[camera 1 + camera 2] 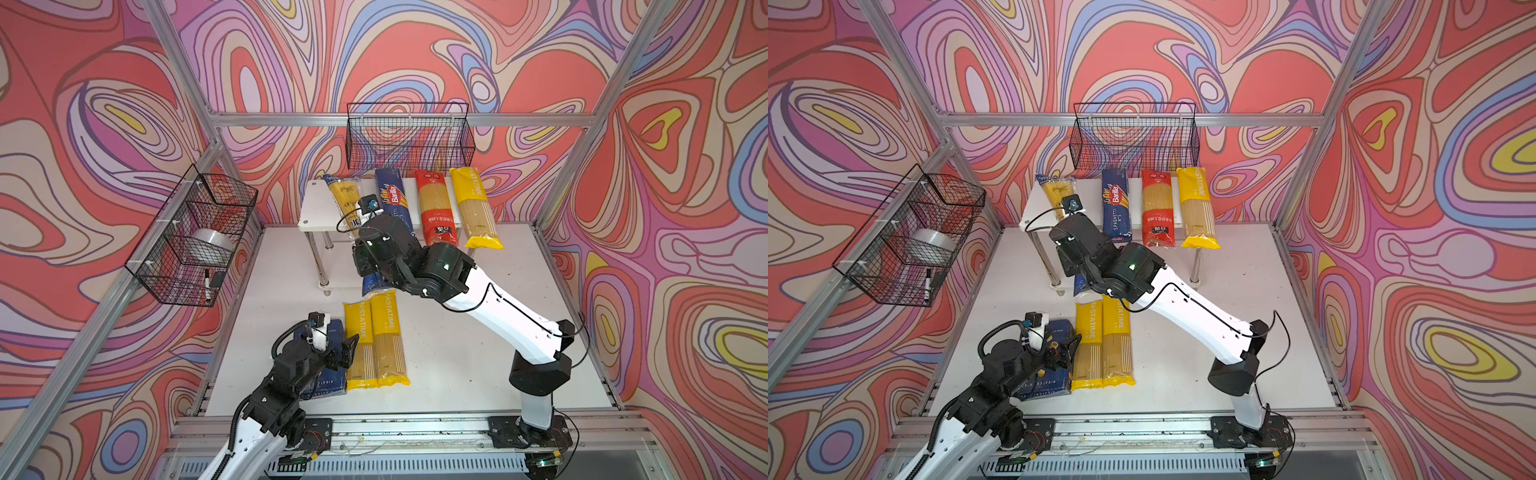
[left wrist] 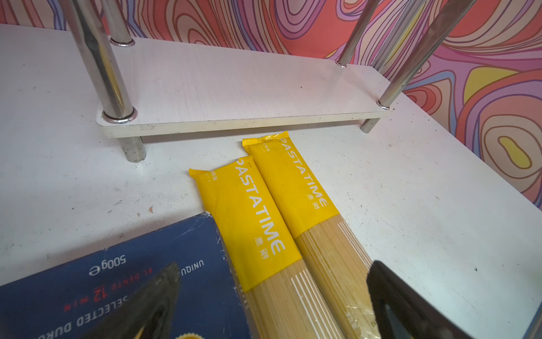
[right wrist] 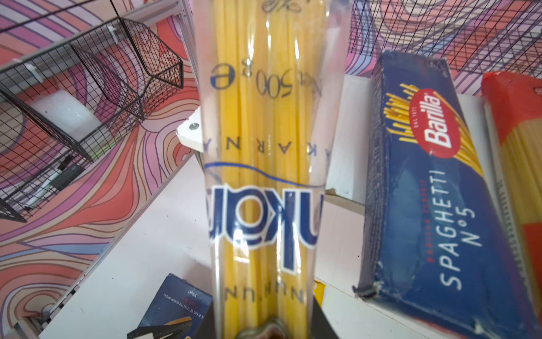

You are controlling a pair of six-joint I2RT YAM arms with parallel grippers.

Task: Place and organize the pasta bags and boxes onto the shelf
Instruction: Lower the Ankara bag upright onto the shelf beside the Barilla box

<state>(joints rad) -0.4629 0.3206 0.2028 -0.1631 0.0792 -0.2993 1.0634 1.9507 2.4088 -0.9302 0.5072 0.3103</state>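
The white shelf [image 1: 316,210] stands at the far middle of the worktop [image 1: 457,353]. The right end effector [image 3: 265,327] is pressed together on the clear bag [image 3: 264,141] of spaghetti, pinching it close to its near end. The bag runs slanted over the left part of the top board. Its far end is by the far left corner, and its blue near end sticks out past the near edge, under the wrist. I cannot tell whether it rests on the board.

To its right on that board lie the spaghetti carton [image 1: 392,199], the red bag [image 1: 436,212] and a yellow bag [image 1: 476,212], side by side, all overhanging the near edge. A narrow strip of bare board separates the held bag from the carton.

On the worktop, two more yellow bags [image 1: 386,336] lie side by side, their far ends just short of the near edge of the lower board [image 2: 234,88]. The wide carton [image 2: 117,278] lies against the left one. The left end effector [image 2: 272,305] hangs above them, spread and holding nothing, with one finger [image 2: 152,299] over the carton. Open worktop stretches to the right of these bags.
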